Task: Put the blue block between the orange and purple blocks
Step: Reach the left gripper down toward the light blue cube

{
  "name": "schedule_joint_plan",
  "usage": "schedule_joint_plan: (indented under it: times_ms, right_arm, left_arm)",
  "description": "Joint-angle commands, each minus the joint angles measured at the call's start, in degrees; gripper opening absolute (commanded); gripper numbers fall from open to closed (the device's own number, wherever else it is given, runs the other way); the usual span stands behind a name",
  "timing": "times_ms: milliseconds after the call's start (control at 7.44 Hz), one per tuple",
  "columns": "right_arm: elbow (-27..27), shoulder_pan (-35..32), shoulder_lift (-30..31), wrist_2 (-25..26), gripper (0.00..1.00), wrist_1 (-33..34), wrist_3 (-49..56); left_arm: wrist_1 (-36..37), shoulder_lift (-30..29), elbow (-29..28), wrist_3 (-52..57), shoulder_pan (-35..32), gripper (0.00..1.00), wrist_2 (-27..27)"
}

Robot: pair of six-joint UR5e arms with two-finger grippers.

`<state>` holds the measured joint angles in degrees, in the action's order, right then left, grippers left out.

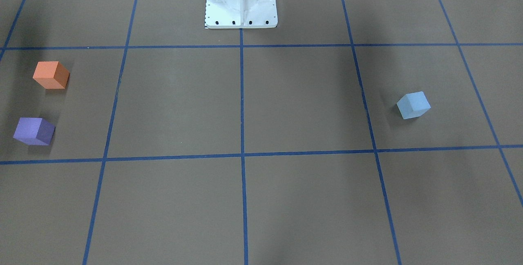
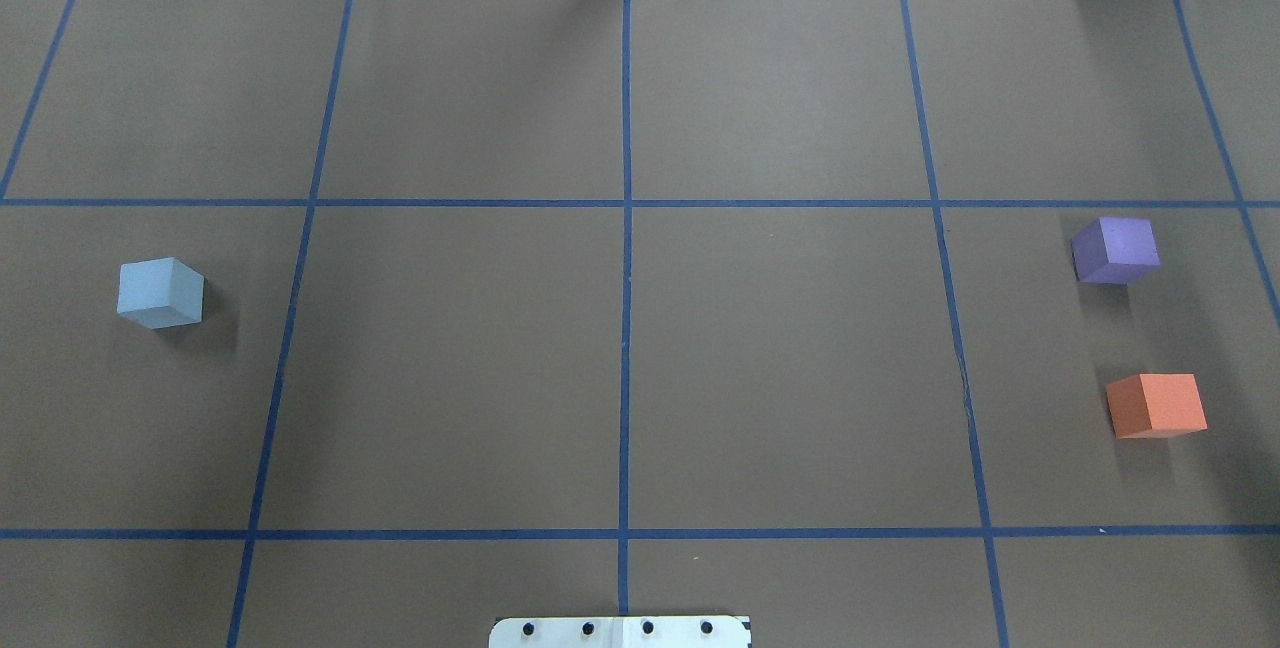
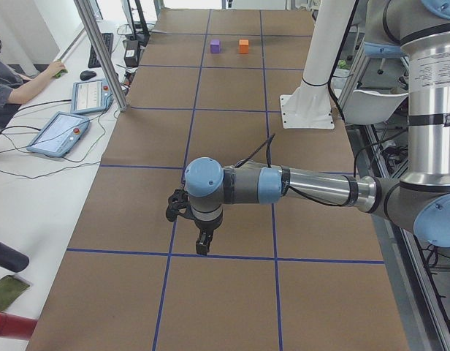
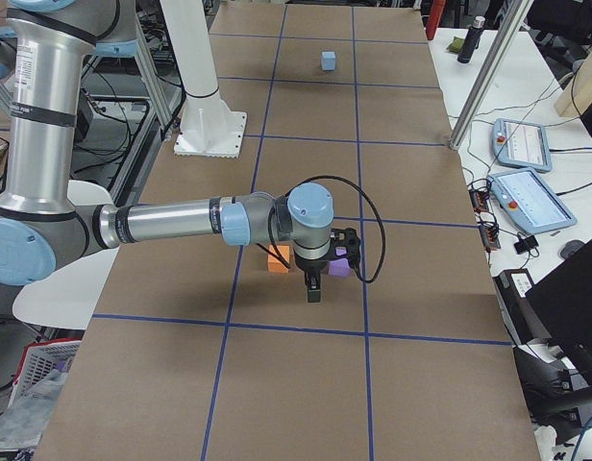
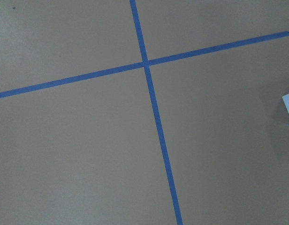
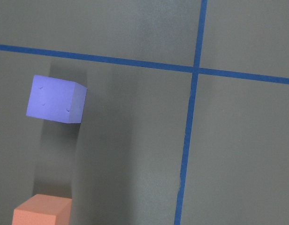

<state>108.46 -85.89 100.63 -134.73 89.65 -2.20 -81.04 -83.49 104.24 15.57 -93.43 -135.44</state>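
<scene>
**Task not begun: blue block untouched**

Bench [image 2: 780, 368]: brown sheet with a taped blue grid.

Left arm [image 3: 313, 186] reaches over the robot's left end, left pincer [image 3: 203, 245] pointing down and holding nothing visible. Whether it is wide or narrow cannot be told.

Right arm [image 4: 181, 223] hangs over the opposite end. The same goes for the right pincer [image 4: 313, 288]: cannot tell.

Blue block [image 2: 160, 293] sits alone at the robot's left, well apart from the other two.

Orange block [image 2: 1157, 405] is nearer the robot and purple block [image 2: 1115, 249] beyond it, with the gap between them open.

Judged remaining: grasp, carry across, set down in the gap.
</scene>
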Motion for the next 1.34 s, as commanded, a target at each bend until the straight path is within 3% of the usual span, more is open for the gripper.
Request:
schedule_joint_plan:
  times_ms: [0,269,538,672,807,941,1210]
  right_arm:
    - [0.00,-0.06,0.00,-0.01,1.00,0.00,0.00]
    - [0.09,0.02,0.00,-0.01,1.00,0.00,-0.09]
    - [0.09,0.03,0.00,-0.01,1.00,0.00,-0.09]
    - [0.09,0.03,0.00,-0.09,1.00,0.00,-0.09]
    - [0.09,0.03,0.00,-0.09,1.00,0.00,-0.09]
    - [0.09,0.03,0.00,-0.09,1.00,0.00,-0.09]
    - [0.09,0.03,0.00,-0.09,1.00,0.00,-0.09]
  left_arm:
    - [0.00,0.17,0.35,-0.02,0.00,1.00,0.00]
    - [-0.09,-0.53,2.10,-0.01,0.09,1.00,0.44]
    - [-1.14,-5.69,1.50,-0.37,3.31,1.00,0.09]
    - [-0.88,-6.42,1.58,-5.59,5.51,1.00,-0.09]
    - [-3.32,-6.60,1.76,-18.87,7.10,1.00,-0.26]
    - [-8.82,-6.42,1.59,-26.05,10.43,1.00,-0.09]
    - [-13.97,-5.73,0.89,-33.88,16.77,1.00,0.26]
